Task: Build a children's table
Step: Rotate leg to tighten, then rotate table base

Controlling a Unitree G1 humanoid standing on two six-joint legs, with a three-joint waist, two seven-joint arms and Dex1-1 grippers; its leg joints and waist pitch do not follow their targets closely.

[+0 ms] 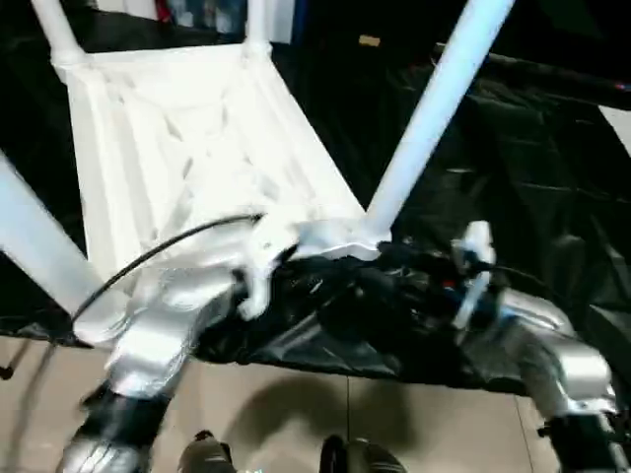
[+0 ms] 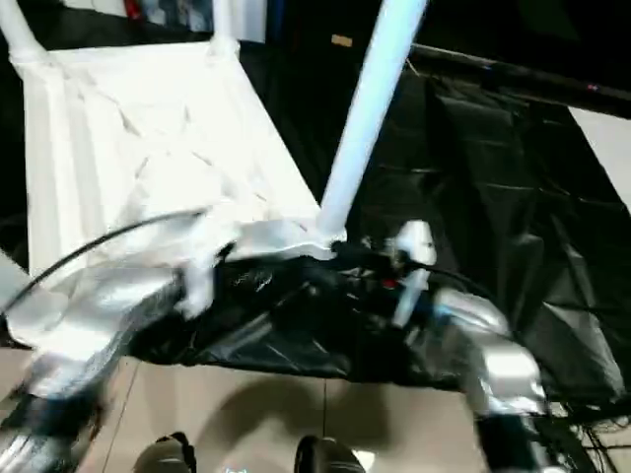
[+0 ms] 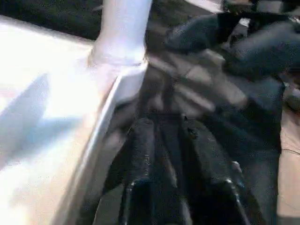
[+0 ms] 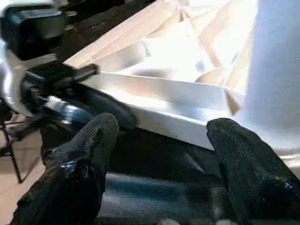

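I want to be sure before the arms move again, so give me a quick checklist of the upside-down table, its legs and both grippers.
1. Tabletop lies ribbed side up on the black sheet: ok.
2. Near right leg stands in its corner socket: ok.
3. Near left leg in its socket: ok.
4. Two far legs rise from the far corners: ok.
5. Right gripper open, holding nothing, its fingers just off the tabletop's near edge: ok.
6. Left gripper beside the tabletop's edge, nothing between its fingers; how wide it stands: only slightly open.
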